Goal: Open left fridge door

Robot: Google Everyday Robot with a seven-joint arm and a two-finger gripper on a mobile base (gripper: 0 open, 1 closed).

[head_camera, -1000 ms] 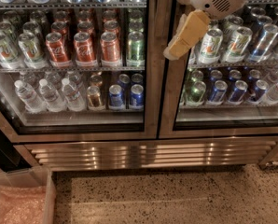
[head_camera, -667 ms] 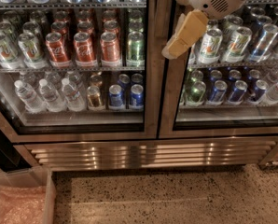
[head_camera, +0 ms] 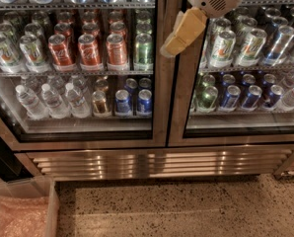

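Gripper (head_camera: 174, 43) top centre, tan, angled down-left. Its tip sits over the seam between the two doors. Open or closed: can't tell from this angle. Contact w/ frame: can't tell either.

Left door (head_camera: 83, 83) fills left half of view and looks shut, its frame flush w/ right door (head_camera: 245, 68). Cola cans (head_camera: 89, 51) on the shelf behind its glass, water bottles (head_camera: 53, 100) one shelf down. No handle visible on either door. Any grip edge is prob. at the seam, hidden.

Task reads as not started: door closed, approach phase.

Risks from here:
- Wrong door. The tip straddles the seam and most of the gripper body overlaps the right door's frame. A small drift right would hook the right door instead.
- Slip. The metal frame looks smooth, and w/ a shallow hold the pull could skid off.
- Glass strike. Pushing in wide of the frame puts the tip on the pane.
- Swing path. Clear bin (head_camera: 18, 211) on the floor at lower left is near the door's arc, so it may get clipped if the door opens wide.
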